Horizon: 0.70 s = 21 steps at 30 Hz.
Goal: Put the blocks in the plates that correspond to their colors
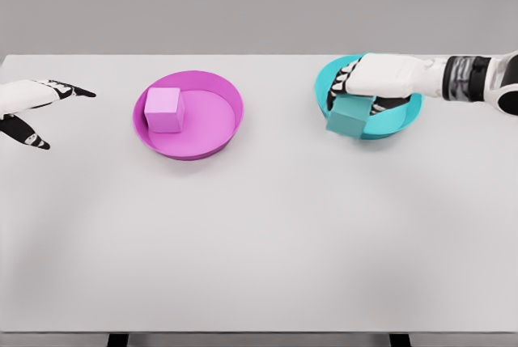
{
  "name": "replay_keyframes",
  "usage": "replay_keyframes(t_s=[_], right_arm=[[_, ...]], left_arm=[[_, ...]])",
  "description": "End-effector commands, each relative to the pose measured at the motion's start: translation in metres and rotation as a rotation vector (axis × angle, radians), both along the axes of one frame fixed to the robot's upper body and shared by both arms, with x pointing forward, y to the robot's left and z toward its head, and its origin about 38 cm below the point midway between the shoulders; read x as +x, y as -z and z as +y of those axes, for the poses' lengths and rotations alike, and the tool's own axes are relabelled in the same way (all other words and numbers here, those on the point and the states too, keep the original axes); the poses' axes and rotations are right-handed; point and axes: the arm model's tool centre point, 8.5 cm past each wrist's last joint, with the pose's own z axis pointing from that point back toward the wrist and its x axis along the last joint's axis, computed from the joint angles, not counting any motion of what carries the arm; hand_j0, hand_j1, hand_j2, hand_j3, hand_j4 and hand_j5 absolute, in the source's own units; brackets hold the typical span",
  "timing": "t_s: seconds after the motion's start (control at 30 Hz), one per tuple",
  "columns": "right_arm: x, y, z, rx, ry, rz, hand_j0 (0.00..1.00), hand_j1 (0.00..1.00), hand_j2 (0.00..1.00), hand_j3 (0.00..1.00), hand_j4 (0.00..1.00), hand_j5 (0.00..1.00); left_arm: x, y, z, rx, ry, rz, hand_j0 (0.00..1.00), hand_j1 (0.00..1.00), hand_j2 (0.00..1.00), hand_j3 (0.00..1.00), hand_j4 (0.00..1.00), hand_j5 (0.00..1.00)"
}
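A plain grey wall stands behind a wide white desk (pixel 259 242) that fills most of the head view.

The right robot hand (pixel 368 88) reaches in from the right edge on a white arm with a dark banded wrist. It hangs over the round teal plastic plate (pixel 405 118), palm down, its fingers curled around the top of the teal cube-shaped block (pixel 350 115). The block is tilted and sits at the plate's near-left rim, part of it overlapping the rim toward the desk; whether it touches the plate floor or is held just above it cannot be told. The hand hides most of the plate's inside, so only the rim on the left, front and right shows.

Well to the left of this plate, near the middle-left of the desk, lies the round magenta plastic plate (pixel 212 138). The pale pink cube-shaped block (pixel 163 109) rests upright inside it, against the left part of its floor, close to the rim.

Farther left, at the picture's edge, the left robot hand (pixel 36 108) shows above the desk, apart from both plates. Its fingers are spread and straight, with dark tips pointing right and down, and it holds nothing.
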Motion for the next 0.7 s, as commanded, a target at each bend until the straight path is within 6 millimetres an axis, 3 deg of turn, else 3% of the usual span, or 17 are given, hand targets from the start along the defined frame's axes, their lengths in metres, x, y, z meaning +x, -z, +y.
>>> replay_keyframes(t_s=[0.0, 0.07, 0.13, 0.33, 0.5, 0.67], right_arm=[[0.009, 0.002, -0.003, 0.01, 0.031, 0.009, 0.58, 0.58, 0.58, 0.58, 0.58, 0.58], [0.018, 0.001, -0.011, 0.007, 0.067, 0.007, 0.58, 0.58, 0.58, 0.58, 0.58, 0.58], [0.026, 0.001, 0.0, 0.015, 0.067, 0.01, 0.58, 0.58, 0.58, 0.58, 0.58, 0.58], [0.041, 0.005, 0.001, 0.017, 0.108, 0.02, 0.58, 0.58, 0.58, 0.58, 0.58, 0.58], [0.051, 0.001, -0.017, 0.012, 0.171, 0.019, 0.58, 0.58, 0.58, 0.58, 0.58, 0.58], [0.061, 0.013, -0.027, 0.004, 0.232, 0.044, 0.58, 0.58, 0.58, 0.58, 0.58, 0.58]], left_arm=[[0.0, 0.0, -0.001, -0.008, -0.002, -0.001, 1.0, 1.0, 1.0, 1.0, 1.0, 1.0], [0.0, 0.0, -0.001, -0.007, 0.0, 0.0, 1.0, 1.0, 1.0, 1.0, 1.0, 1.0], [0.0, 0.0, -0.001, -0.007, 0.0, 0.0, 1.0, 1.0, 1.0, 1.0, 1.0, 1.0], [-0.001, 0.003, -0.002, -0.008, 0.001, 0.006, 1.0, 1.0, 1.0, 1.0, 1.0, 1.0], [-0.001, 0.003, -0.001, -0.009, -0.001, 0.005, 1.0, 1.0, 1.0, 1.0, 1.0, 1.0], [0.0, 0.004, -0.003, -0.012, 0.002, 0.006, 1.0, 1.0, 1.0, 1.0, 1.0, 1.0]])
